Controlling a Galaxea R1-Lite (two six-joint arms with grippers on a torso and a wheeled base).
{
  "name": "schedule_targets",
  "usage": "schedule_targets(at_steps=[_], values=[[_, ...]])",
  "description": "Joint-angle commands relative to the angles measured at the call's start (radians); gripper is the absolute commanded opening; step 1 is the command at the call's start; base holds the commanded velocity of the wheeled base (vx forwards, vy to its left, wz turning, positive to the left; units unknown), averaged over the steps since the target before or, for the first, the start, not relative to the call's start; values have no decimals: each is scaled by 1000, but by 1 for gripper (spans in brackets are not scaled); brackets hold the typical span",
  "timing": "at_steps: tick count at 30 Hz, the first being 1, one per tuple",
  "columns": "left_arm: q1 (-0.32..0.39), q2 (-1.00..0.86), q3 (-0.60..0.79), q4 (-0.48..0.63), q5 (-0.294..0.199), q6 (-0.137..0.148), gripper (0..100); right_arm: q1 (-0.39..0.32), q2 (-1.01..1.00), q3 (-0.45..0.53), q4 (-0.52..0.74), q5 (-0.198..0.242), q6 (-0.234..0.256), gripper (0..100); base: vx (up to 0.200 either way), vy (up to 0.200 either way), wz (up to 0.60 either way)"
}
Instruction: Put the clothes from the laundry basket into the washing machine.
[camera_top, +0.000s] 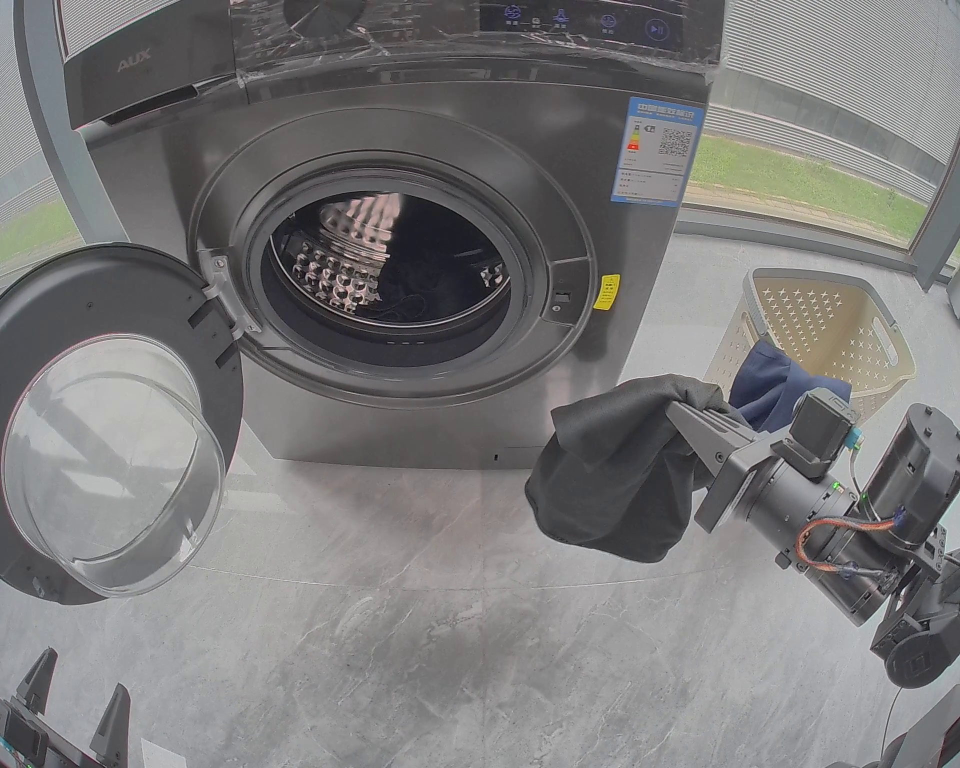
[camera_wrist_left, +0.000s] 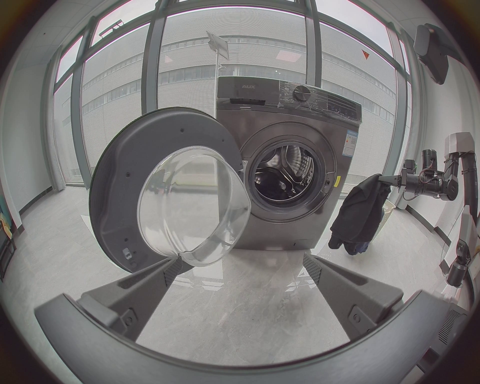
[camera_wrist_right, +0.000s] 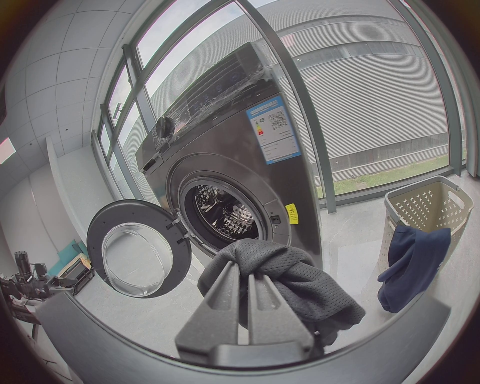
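Currently dark grey garment (camera_top: 610, 465) hangs mid-air, clamped in right gripper (camera_wrist_right: 244, 272), low and right of the washing machine (camera_top: 400, 130) drum opening (camera_top: 390, 265). Risk: the loose hanging bulk may catch the opening's lower rim and slip out onto the floor. Blue garment (camera_top: 780, 385) drapes over laundry basket (camera_top: 880, 330) rim. Left gripper (camera_top: 82, 680) is spread open, low near door (camera_top: 110, 290).

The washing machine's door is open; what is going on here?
The right end effector is shut on a dark grey garment, holding it in the air between the beige plastic laundry basket and the grey front-loading washing machine, whose round glass door stands open. A navy garment hangs over the basket's rim. The left end effector is open and empty.
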Motion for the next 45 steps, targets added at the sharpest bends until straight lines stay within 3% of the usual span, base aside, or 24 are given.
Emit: schedule_targets(at_steps=[1,8,17,29,45], values=[[0,-17,16,0,0,0,100,0,0,0,-1,0,0,0,0,0,0],[0,-17,16,0,0,0,100,0,1,1,-1,0,0,0,-171,0,0],[0,-17,16,0,0,0,100,0,1,1,-1,0,0,0,0,0,0],[0,-17,15,0,0,0,100,0,1,1,-1,0,0,0,0,200,0],[0,-17,15,0,0,0,100,0,1,1,0,0,0,0,0,0,0]])
